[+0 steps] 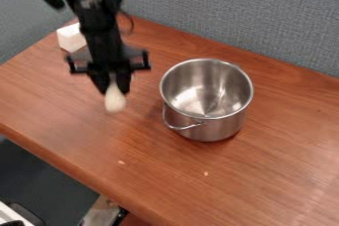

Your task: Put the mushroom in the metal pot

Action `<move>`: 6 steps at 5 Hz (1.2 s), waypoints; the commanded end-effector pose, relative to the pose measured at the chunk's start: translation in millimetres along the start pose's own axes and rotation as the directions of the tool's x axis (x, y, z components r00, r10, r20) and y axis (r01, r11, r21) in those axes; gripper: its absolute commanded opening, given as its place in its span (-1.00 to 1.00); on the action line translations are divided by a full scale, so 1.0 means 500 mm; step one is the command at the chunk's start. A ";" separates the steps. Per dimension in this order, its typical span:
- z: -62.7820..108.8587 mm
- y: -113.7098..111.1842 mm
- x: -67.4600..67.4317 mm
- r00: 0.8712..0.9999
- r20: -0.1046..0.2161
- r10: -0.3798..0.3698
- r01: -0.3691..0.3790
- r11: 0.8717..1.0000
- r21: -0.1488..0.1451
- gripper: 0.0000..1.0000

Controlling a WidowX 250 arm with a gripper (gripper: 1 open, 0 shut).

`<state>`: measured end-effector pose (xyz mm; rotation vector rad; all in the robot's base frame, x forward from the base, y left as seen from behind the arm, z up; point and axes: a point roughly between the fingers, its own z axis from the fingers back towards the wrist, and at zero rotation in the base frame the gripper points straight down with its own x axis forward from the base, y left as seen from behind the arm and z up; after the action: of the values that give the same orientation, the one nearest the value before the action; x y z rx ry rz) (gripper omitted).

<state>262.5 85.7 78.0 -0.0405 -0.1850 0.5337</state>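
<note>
The mushroom [115, 100] shows as a cream-white stem hanging under my gripper [113, 88]; its cap is hidden between the fingers. The gripper is shut on its upper part, and the mushroom looks slightly raised off the wooden table [265, 170]. The metal pot [205, 97], shiny and round with a small loop handle at its front, stands empty to the right of the gripper, about a hand's width away.
A white rectangular block [69, 38] lies at the back left of the table, behind the arm [97, 22]. The table's front edge runs diagonally below the pot. A grey wall stands behind.
</note>
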 end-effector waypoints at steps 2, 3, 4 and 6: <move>0.150 -0.088 0.034 0.981 -0.040 -0.189 0.183 0.977 -0.113 -1.00; 0.173 -0.160 0.046 0.921 -0.010 -0.391 0.384 0.908 -0.167 -1.00; 0.159 -0.223 0.035 0.827 0.007 -0.562 0.552 0.810 -0.198 -1.00; 0.104 -0.269 -0.002 0.819 -0.076 -0.569 0.552 0.816 -0.170 -1.00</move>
<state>318.1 -29.7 131.3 -0.1591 -0.0701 -0.0673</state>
